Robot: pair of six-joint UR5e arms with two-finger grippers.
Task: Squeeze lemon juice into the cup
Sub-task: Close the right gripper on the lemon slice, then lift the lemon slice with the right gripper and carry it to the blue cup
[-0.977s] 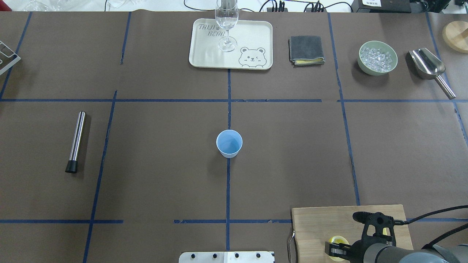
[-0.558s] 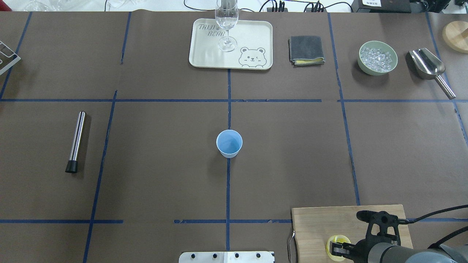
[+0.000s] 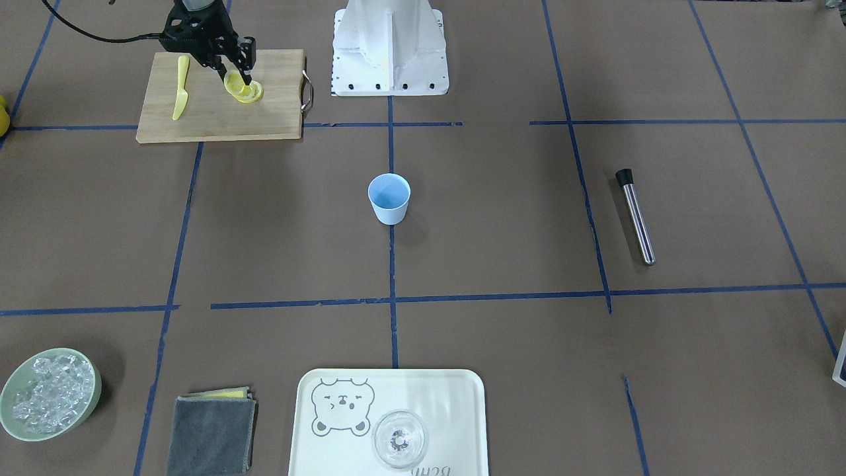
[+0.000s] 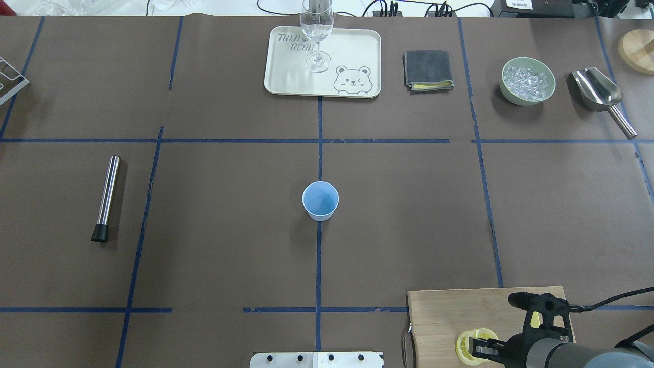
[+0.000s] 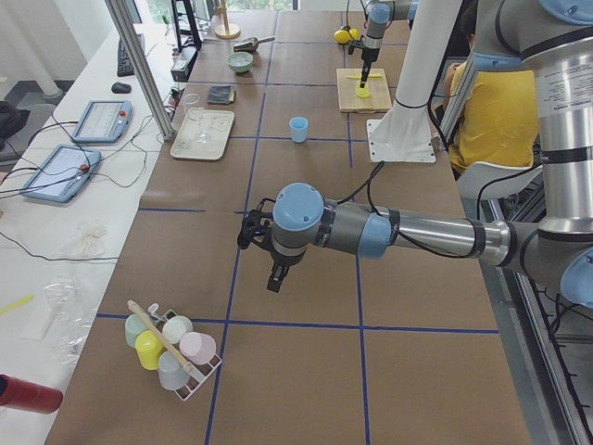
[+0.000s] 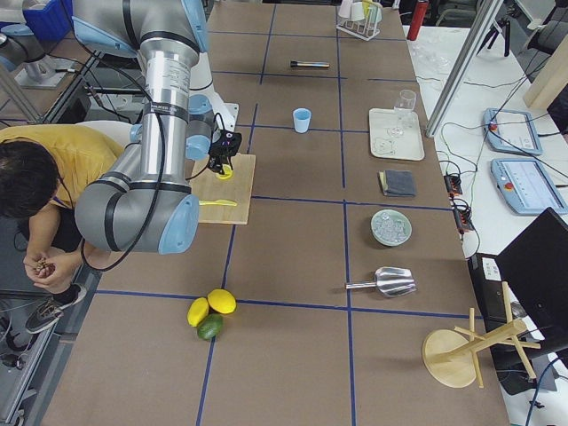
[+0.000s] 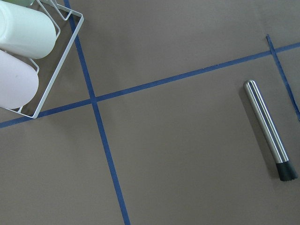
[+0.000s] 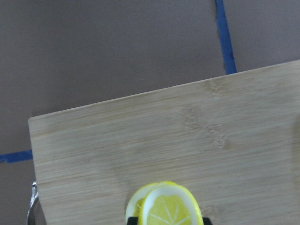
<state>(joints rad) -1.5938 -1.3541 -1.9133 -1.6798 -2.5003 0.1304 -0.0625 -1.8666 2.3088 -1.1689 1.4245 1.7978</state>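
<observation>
Two yellow lemon slices overlap on the wooden cutting board (image 4: pixel 449 312). In the right wrist view the upper lemon (image 8: pixel 171 208) tilts up with its pale segmented face showing, the other slice half hidden behind it. My right gripper (image 8: pixel 169 221) has a dark finger on each side of its rind and is shut on it; it also shows as right gripper (image 3: pixel 236 80) and lemon (image 4: pixel 467 345). The light-blue cup (image 4: pixel 320 200) stands upright mid-table, well away. My left gripper (image 5: pixel 275 280) hovers over bare table; whether it is open I cannot tell.
A yellow plastic knife (image 3: pixel 180 89) lies on the board. A steel muddler (image 4: pixel 106 197) lies at left. At the far edge are a tray (image 4: pixel 357 51) with a glass (image 4: pixel 317 30), a grey cloth (image 4: pixel 427 69), an ice bowl (image 4: pixel 528 81) and a scoop (image 4: pixel 598 92).
My right arm has risen a little over the board, and more of the lemon's cut face now shows beside the fingers. The cup has not moved.
</observation>
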